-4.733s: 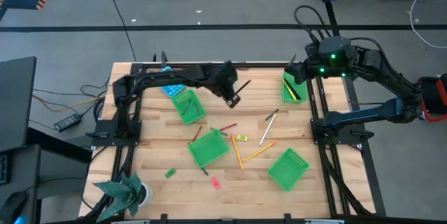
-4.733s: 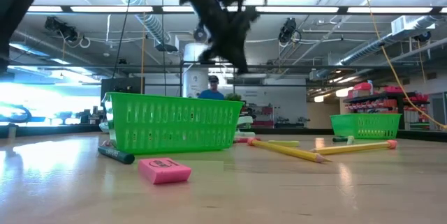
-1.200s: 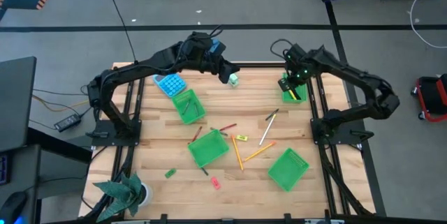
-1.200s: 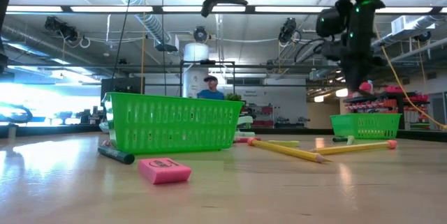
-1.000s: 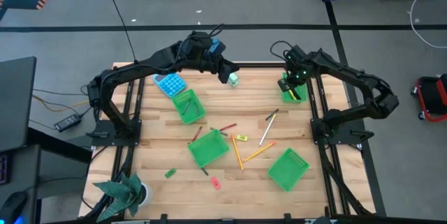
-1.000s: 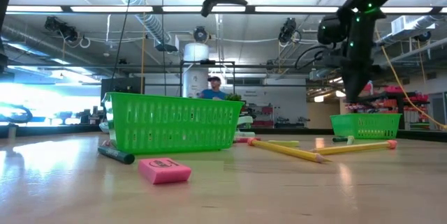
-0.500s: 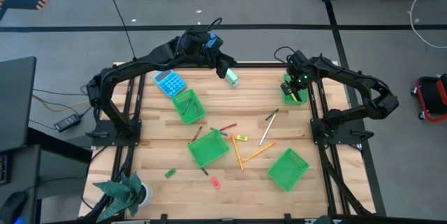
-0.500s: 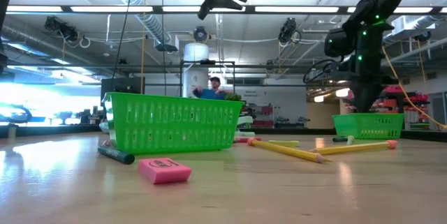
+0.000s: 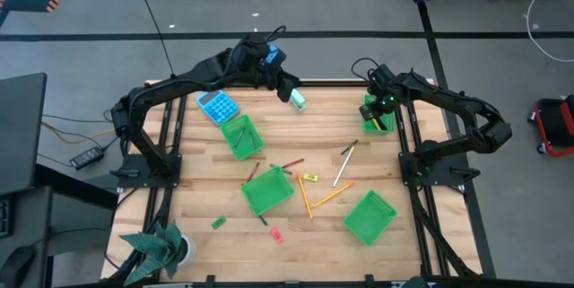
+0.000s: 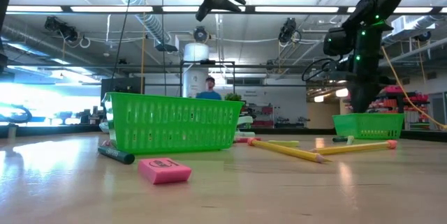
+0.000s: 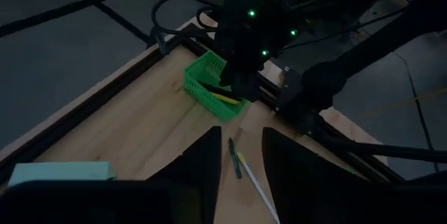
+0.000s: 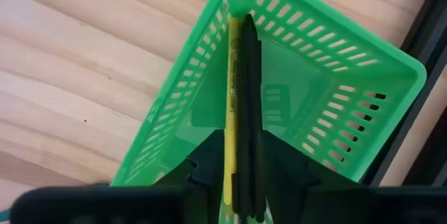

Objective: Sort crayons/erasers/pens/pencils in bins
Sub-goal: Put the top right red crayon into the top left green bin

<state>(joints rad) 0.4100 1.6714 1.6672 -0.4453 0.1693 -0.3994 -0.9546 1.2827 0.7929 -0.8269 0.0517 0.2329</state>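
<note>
From above, the corner bin (image 9: 369, 127), a shallow bright-green tray, sits at the table's (image 9: 197, 189) far right edge, with the right gripper (image 9: 380, 110) directly over it. Three like bins (image 9: 267, 193) lie well apart from it, nearer the front and left. A loose pen (image 9: 349, 147) and pale pencil (image 9: 342, 171) lie near it. The left gripper (image 9: 289, 91) hangs well left of it, beside a teal-and-white block (image 9: 297, 101) and a blue calculator (image 9: 216, 106). At table height, the right gripper (image 10: 360, 105) stands just above the corner bin (image 10: 368, 125). Two yellow pencils (image 10: 288, 151), a pink eraser (image 10: 164, 170) and a dark crayon (image 10: 115, 155) lie closer to the camera, and a person (image 10: 209, 88) stands far behind. From the left wrist, the left gripper (image 11: 237, 165) has its fingers (image 11: 202, 168) apart with nothing between them, and the right arm blocks part of the corner bin (image 11: 209, 91). From the right wrist, a yellow pen (image 12: 230, 98) and a dark pen (image 12: 250, 98) lie side by side, touching, inside the corner bin (image 12: 391, 63). The right gripper (image 12: 241, 182) straddles their near ends, and I cannot tell whether it grips them.
</note>
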